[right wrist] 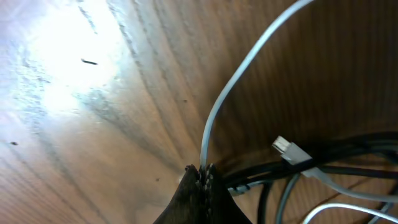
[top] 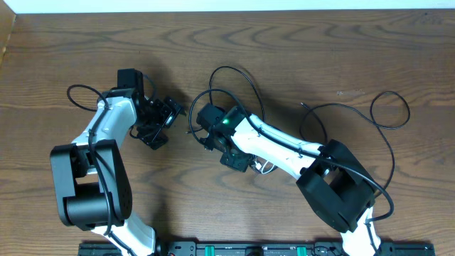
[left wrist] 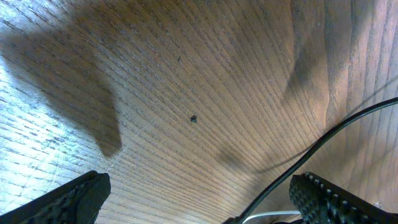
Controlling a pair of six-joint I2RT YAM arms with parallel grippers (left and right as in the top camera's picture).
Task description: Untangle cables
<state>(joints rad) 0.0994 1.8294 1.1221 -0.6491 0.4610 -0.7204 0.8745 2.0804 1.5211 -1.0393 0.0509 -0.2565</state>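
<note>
Overhead: the left gripper (top: 162,121) stands spread above the tabletop (top: 320,50), and the right gripper (top: 195,128) is just beside it, tip toward tip. The black cable (top: 238,75) loops just behind the right gripper.

Left wrist: bare wood lies between the wide-apart fingers (left wrist: 71,198). The black cable runs close past one of them.

Right wrist: the right gripper is pressed together, pinching the white cable (right wrist: 239,73). A white plug (right wrist: 287,149) lies near its tips, across black strands.
</note>
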